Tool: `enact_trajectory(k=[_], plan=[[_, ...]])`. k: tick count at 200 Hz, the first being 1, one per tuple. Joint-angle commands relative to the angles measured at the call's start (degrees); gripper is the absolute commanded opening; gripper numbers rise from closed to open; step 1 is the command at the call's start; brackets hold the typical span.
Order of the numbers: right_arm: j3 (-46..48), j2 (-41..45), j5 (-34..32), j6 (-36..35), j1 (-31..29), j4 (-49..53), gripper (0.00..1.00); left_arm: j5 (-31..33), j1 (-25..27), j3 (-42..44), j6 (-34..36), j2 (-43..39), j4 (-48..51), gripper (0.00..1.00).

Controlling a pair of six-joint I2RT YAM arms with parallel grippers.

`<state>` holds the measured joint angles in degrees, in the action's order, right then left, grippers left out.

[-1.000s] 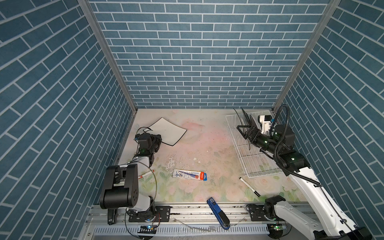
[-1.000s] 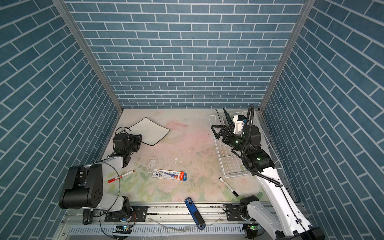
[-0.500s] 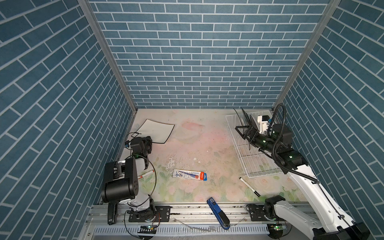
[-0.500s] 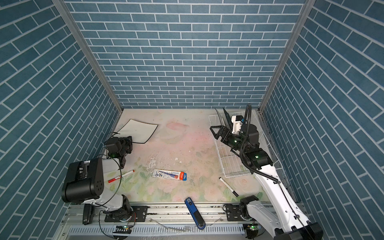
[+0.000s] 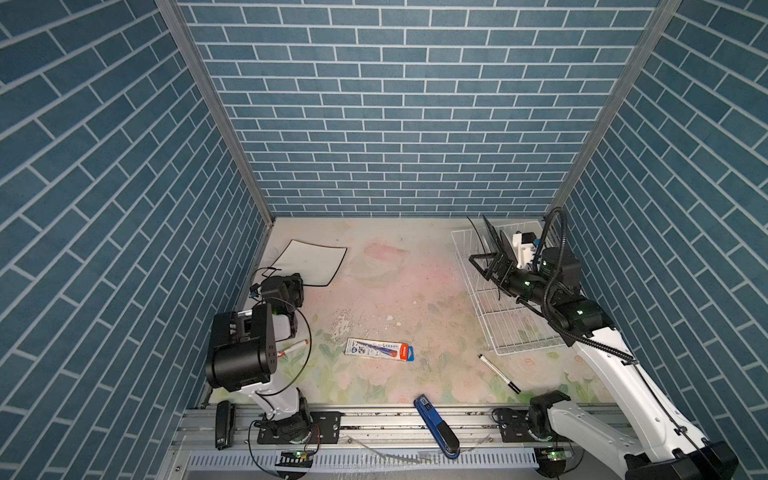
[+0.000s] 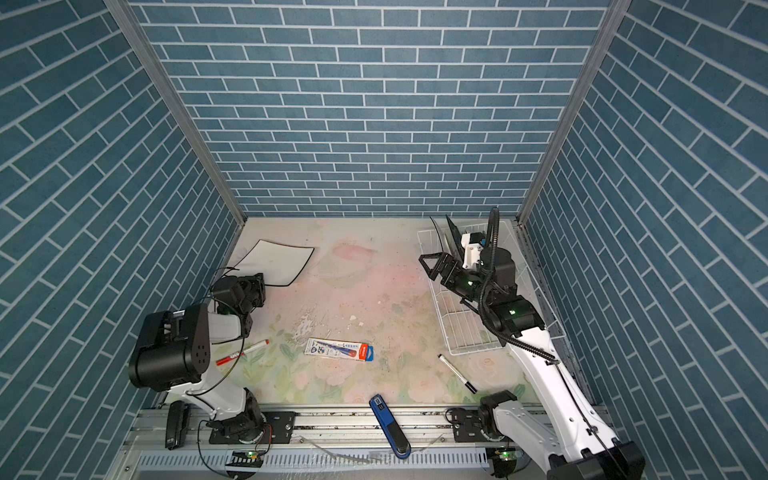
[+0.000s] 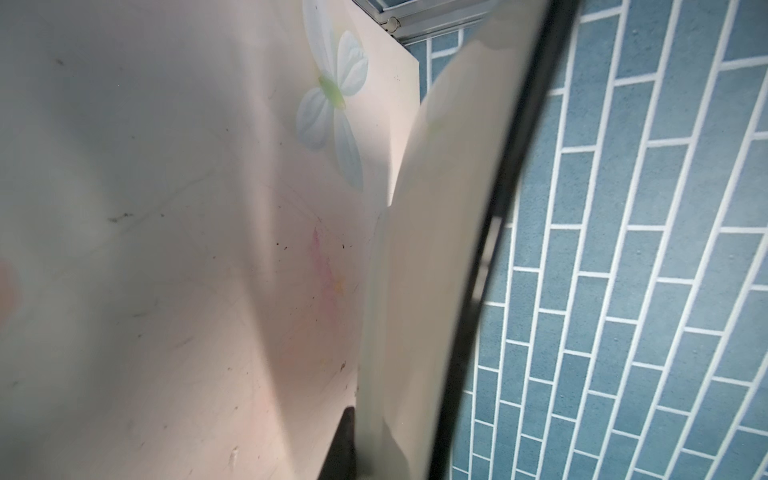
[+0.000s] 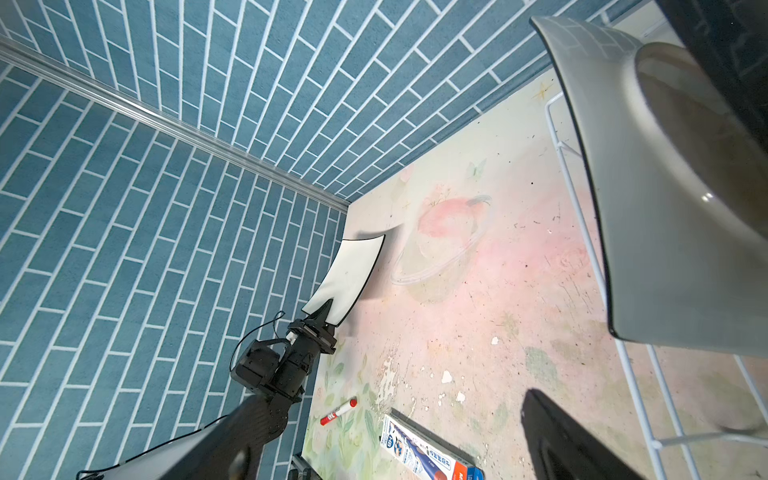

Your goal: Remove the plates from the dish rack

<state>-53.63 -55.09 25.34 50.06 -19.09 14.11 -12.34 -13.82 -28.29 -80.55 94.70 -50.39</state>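
The left gripper point(image 8: 323, 318) is clamped shut on the near edge of a square white plate with a thin black rim point(image 5: 309, 262). It holds the plate out over the far left corner of the pale flower-printed tabletop point(image 5: 395, 299), close to the blue brick-patterned side wall point(image 5: 124, 249) and well apart from the white wire dish rack point(image 5: 503, 326) on the right. The plate seems to hang at a slight tilt, though I cannot tell from these views whether any edge already touches the tabletop. To set it down well, the arm should lower slowly until the far edge bears on the surface. The wrist should then drop so the plate lies flat before the jaws part, and the arm should draw back along the plate's plane so a finger does not flip it. The wall is close, so any sideways swing is a risk. The right gripper point(image 5: 490, 262) hovers at the rack with its jaws wide apart, holding nothing, beside the remaining plates point(image 5: 494, 235) that stand on edge among the prongs at the rack's far end. In the right wrist view the pale back of the nearest standing plate point(image 8: 648, 199) fills the space beside one dark finger point(image 8: 569, 440). The next grasp therefore likely needs the jaws to straddle that plate's upper rim squarely and close firmly on the edge only. The lift should go straight up out of the prongs without knocking the neighbours.
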Motion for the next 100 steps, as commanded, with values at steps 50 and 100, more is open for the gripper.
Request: enact_trajectory(k=[50, 100], plan=[[-2.94, -0.59, 1.12, -0.38, 0.12, -0.13, 0.96, 0.65, -0.67, -2.20, -3.19, 1.82, -17.11, 0.00], [-2.80, -0.37, 1.16, -0.32, 0.11, 0.44, 0.96, 2.13, -0.62, -1.70, -3.27, 1.94, -16.31, 0.00]])
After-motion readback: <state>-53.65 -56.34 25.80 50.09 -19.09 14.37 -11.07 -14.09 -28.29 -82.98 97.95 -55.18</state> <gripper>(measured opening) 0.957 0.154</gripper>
